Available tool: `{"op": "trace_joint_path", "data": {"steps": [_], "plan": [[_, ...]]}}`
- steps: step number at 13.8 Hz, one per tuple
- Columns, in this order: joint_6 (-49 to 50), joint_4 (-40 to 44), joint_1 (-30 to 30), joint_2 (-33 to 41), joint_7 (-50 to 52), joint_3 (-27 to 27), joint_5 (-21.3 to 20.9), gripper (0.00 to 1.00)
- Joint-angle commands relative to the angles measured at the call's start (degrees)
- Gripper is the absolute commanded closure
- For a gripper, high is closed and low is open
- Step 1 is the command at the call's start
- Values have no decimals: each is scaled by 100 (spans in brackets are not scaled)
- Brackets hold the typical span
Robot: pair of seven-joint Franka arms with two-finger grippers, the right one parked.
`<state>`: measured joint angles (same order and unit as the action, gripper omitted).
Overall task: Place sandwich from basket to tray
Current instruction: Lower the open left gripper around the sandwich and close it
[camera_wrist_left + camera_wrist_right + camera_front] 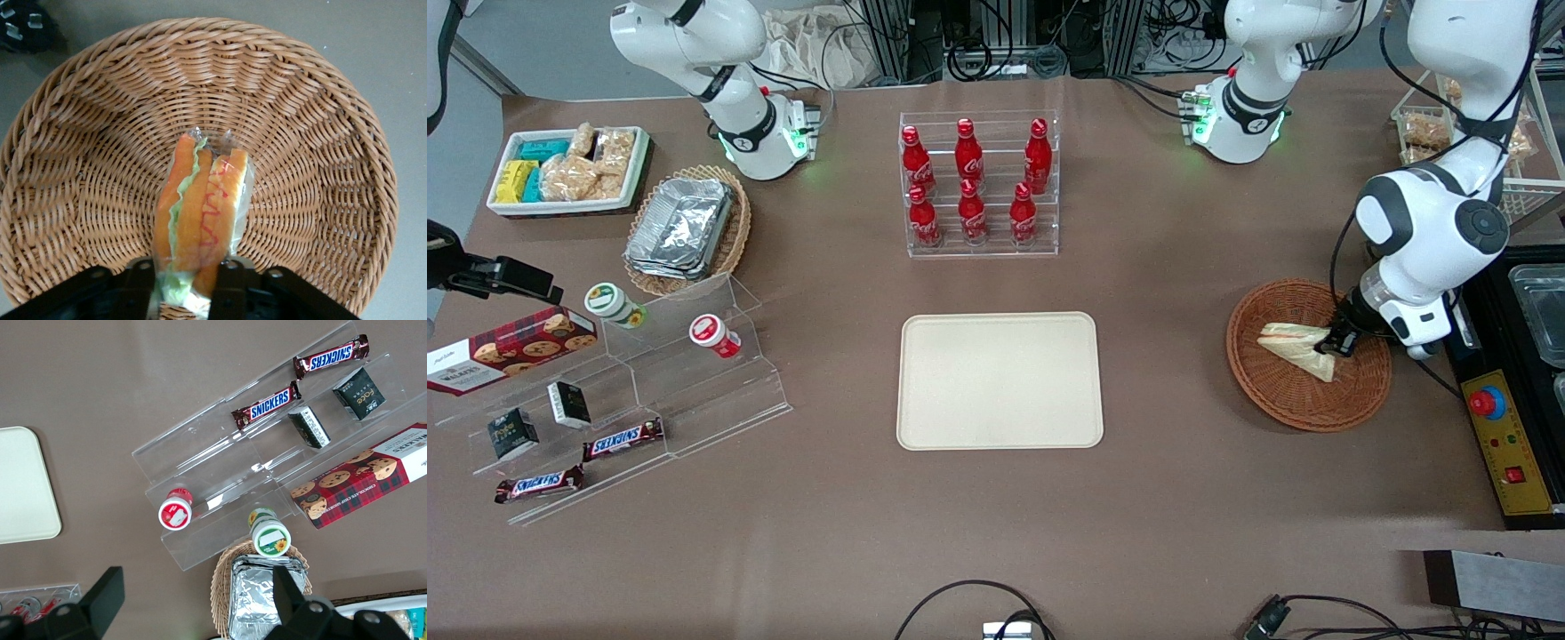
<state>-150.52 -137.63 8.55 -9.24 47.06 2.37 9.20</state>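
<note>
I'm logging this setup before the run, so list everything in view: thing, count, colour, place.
sandwich: 1, pale bread, green and orange filling, in the basket
basket: 1, reddish-brown, working arm's end
tray: 1, cream, table centre
cola bottles: 6, red, clear rack farther from the camera than the tray
foil containers: stack, silver, tan basket
snack packets: several, white tray
Snickers bars: 2, brown, clear stand
cookie box: 1, red, clear stand
gripper: 1, black, over the basket, fingers either side of the sandwich

"SNICKERS" on bars [267, 405] (brown wrappers)
</note>
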Motion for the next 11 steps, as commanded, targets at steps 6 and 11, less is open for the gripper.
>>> {"op": "trace_joint_path", "data": {"steps": [6,11], "plan": [[610,52,-11,563,-662,36,39,87],[1812,656,-29,924,-1531,80,-67,90]]}}
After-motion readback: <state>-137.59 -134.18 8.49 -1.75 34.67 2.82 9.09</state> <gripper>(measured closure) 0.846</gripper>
